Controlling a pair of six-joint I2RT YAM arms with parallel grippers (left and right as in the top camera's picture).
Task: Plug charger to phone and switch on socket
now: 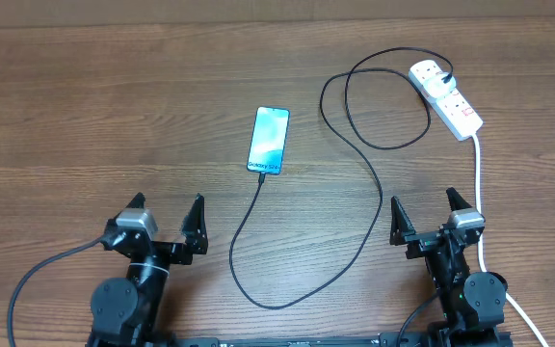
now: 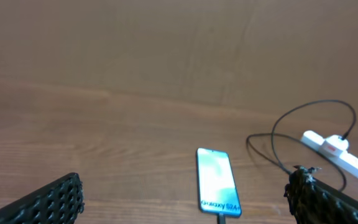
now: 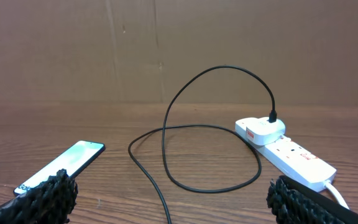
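The slim rectangular smartphone with the blue-teal screen (image 1: 269, 141) lies flat near the middle of the wooden desk (image 1: 85, 116). The long thin black charger cable (image 1: 369, 193) runs from the white plug (image 1: 430, 72) in the white oblong power strip (image 1: 451, 101) at the far right, loops once, sweeps down toward the near edge and comes back up to the phone. Its small black connector tip (image 1: 260, 177) sits right against the phone's bottom edge. Whether it is seated in the port or only touching it, I cannot tell.

The left fingers (image 1: 196, 220) and the right fingers (image 1: 396, 217) are both spread wide and hold nothing. They sit at the near edge, well apart from the phone, the cable and the strip.

The main risk is taking the tip for plugged when it is merely resting there, so that the switch gets flipped without charging. The phone is light and lies loose, so a push on the connector would likely slide it away unless the other fingers brace it. The slack cable lies between the right fingers and the strip, so a reach could snag the loop and drag the tip out or shift the phone. At the strip, a press landing off the red-marked switch would probably skid the strip along or nudge the plug. The thick white cord (image 1: 478, 193) beside the right arm could also catch.
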